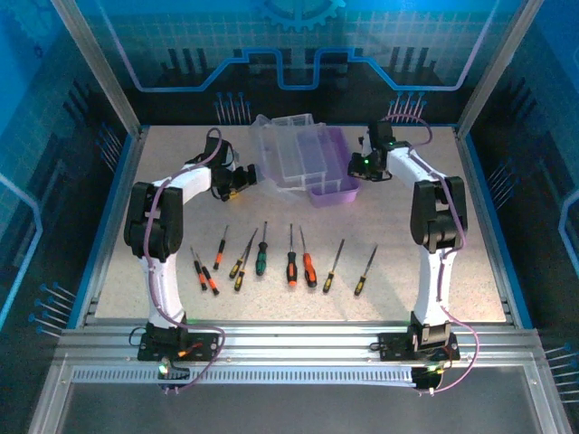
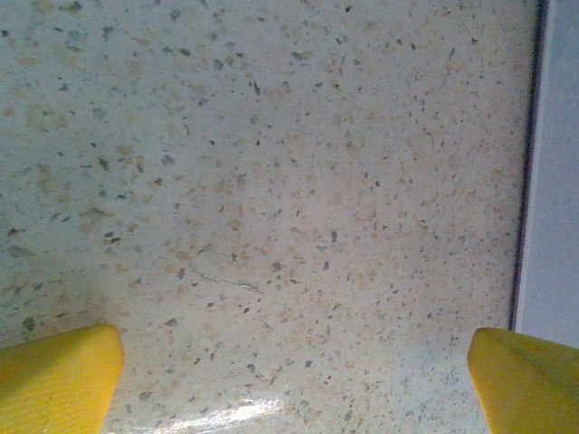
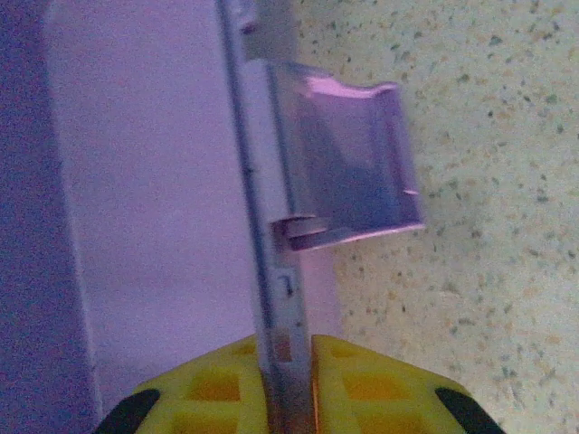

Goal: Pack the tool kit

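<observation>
Purple translucent plastic sits between the right fingers (image 3: 208, 389): they are clenched on the thin rim of the case (image 3: 145, 181), and a purple latch tab (image 3: 353, 163) juts out just beyond their tips. Spread wide and released, the left fingers (image 2: 54, 380) have bare speckled surface (image 2: 271, 181) between them. The screwdrivers (image 1: 289, 262) lie in a row on the surface, well apart from both pairs of fingers.

Top camera: high, rear, overlooking whole table (image 1: 271, 306). Wrist cameras: very close, facing down onto same speckled table.
</observation>
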